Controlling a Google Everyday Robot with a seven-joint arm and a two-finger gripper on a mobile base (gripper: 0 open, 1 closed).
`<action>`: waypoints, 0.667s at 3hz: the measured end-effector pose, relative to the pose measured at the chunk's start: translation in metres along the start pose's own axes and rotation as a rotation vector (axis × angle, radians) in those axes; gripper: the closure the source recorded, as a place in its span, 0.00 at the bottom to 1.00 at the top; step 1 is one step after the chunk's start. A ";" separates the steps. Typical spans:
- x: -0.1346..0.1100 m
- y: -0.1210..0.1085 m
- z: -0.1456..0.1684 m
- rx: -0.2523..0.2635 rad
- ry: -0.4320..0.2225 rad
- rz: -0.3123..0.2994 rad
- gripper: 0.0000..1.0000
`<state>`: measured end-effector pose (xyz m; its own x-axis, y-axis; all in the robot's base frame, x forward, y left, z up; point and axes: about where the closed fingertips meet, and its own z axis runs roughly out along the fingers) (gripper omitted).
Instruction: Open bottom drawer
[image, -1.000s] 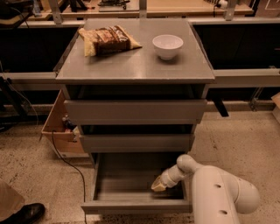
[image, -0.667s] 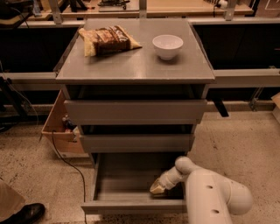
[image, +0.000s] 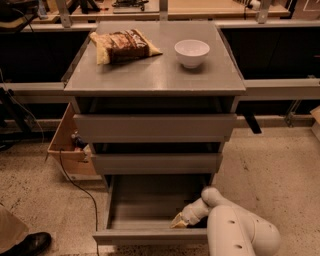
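Grey cabinet tabletop (image: 150, 75) at 12 o'clock, bearing crinkled brown snack bag (image: 125, 46) and round white bowl (image: 192, 52). Plain grey bottom drawer (image: 145, 236) pulled out at 6. Tan-tipped end effector (image: 181, 221) inside its right front corner; open or closed, cannot tell. Speckled floor (image: 280, 165) at 3.

A lab or workshop is suggested by the speckled floor (image: 280, 165), metal-framed benches (image: 280, 89) behind the grey cabinet (image: 150, 70), a trailing cable (image: 96, 217) and a cardboard box (image: 65, 145). The gripper (image: 180, 221) is seen inside the open bottom drawer (image: 150, 236).
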<state>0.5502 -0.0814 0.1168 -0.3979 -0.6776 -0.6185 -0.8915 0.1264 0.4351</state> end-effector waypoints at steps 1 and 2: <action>0.004 0.021 0.014 -0.056 -0.056 0.024 1.00; 0.004 0.030 0.021 -0.086 -0.079 0.032 1.00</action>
<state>0.5170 -0.0654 0.1138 -0.4447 -0.6147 -0.6515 -0.8575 0.0821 0.5079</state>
